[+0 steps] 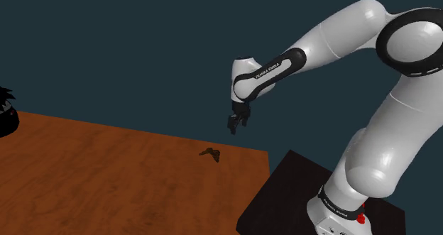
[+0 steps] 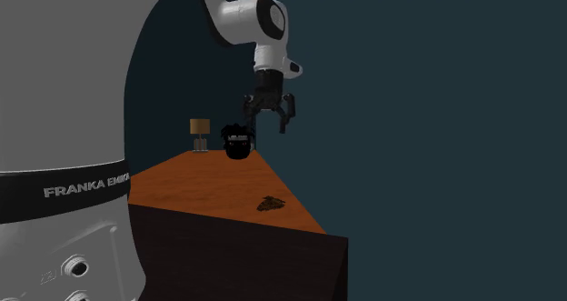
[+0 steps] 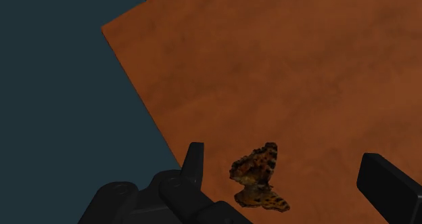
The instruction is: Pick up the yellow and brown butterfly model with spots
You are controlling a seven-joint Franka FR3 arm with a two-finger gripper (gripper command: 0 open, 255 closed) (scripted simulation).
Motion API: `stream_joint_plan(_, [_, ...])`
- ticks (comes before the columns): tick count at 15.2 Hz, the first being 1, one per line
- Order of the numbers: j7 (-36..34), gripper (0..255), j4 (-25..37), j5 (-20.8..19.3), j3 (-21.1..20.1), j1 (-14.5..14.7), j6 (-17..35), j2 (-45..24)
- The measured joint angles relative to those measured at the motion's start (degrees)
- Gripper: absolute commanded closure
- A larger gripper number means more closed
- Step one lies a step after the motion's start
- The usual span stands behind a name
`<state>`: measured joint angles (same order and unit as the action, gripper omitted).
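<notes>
A small brown and orange spotted butterfly model lies flat on the wooden table, close to its corner by the stand. From the second exterior view the butterfly rests near the table's front edge. My black gripper hangs in the air above and to the shoulder view's right of the butterfly, clear of the table. Its fingers stand apart with nothing between them. In the wrist view the butterfly sits below the open gripper, nearer to one finger.
A black round object with a spiky top stands at the table's far end. Beside that black object a small lamp-like thing appears in the second exterior view. My stand is a dark box next to the table's corner.
</notes>
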<state>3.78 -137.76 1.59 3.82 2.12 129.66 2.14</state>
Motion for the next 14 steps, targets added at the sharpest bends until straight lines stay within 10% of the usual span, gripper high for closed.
stream_joint_plan(14, [2.95, 0, 18.88, 0.46, -1.83, 1.0, 12.48, -31.92])
